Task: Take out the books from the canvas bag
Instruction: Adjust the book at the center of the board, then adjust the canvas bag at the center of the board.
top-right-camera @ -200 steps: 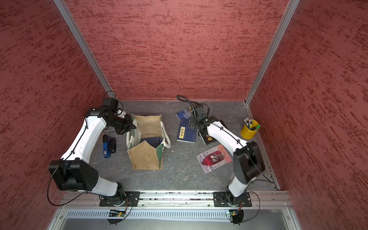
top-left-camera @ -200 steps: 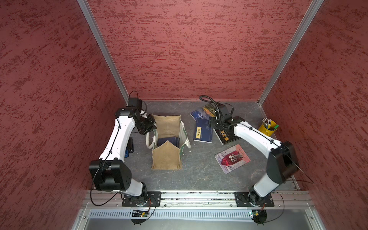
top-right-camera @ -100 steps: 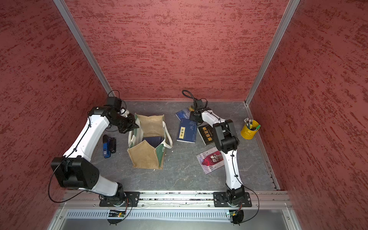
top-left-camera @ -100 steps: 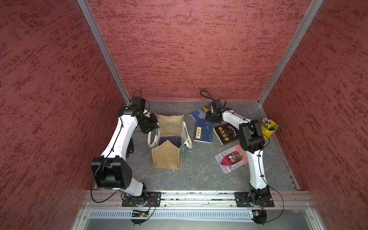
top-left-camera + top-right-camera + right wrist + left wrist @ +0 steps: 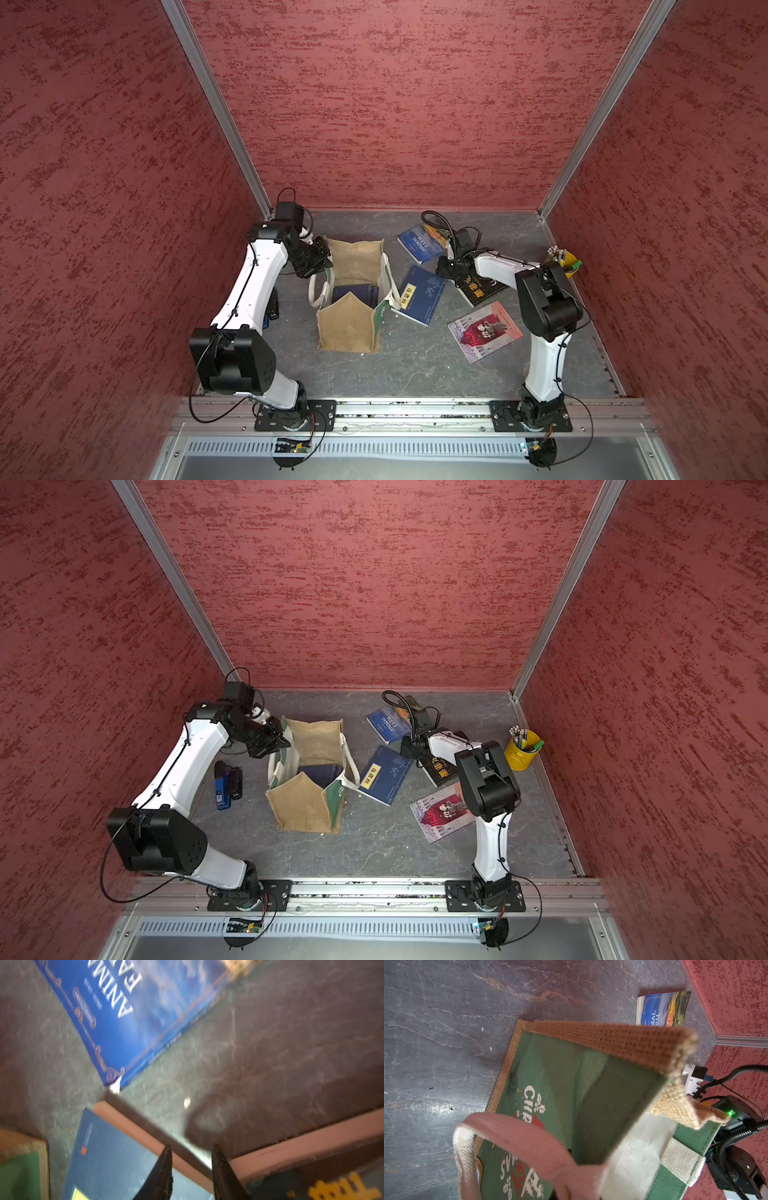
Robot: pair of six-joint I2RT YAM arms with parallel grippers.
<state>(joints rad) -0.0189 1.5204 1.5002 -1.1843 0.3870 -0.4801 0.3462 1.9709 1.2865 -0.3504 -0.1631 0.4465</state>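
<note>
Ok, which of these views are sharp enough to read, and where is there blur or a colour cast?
Right wrist view: smeared all over and dim, Animal Farm book lettering soft but readable. Left wrist view: canvas bag print crisp, strap handle nearest the lens soft and tinted pink. Both top views: sharp, evenly lit.

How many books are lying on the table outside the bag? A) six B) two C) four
C: four lie flat on the table outside the canvas bag: Animal Farm, a navy book, a black book and a pink-red book.
</note>
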